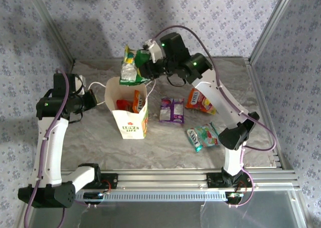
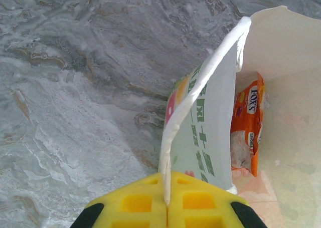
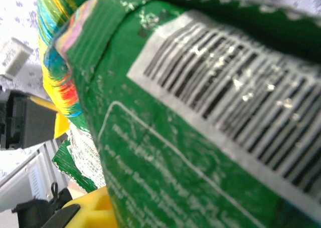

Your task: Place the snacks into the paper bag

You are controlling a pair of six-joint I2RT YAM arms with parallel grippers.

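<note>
The white paper bag stands upright at centre left with its mouth open. An orange packet and a red packet sit inside it. My left gripper is shut on the bag's white cord handle, pulling it to the left. In the left wrist view the orange packet shows inside the bag. My right gripper is shut on a bright green packet, which hangs just above the bag's far rim. That green packet is pressed close to the right wrist camera.
A purple packet, an orange-yellow packet and a teal-green packet lie flat on the grey table to the right of the bag. Patterned walls close in the back and sides. A metal rail runs along the near edge.
</note>
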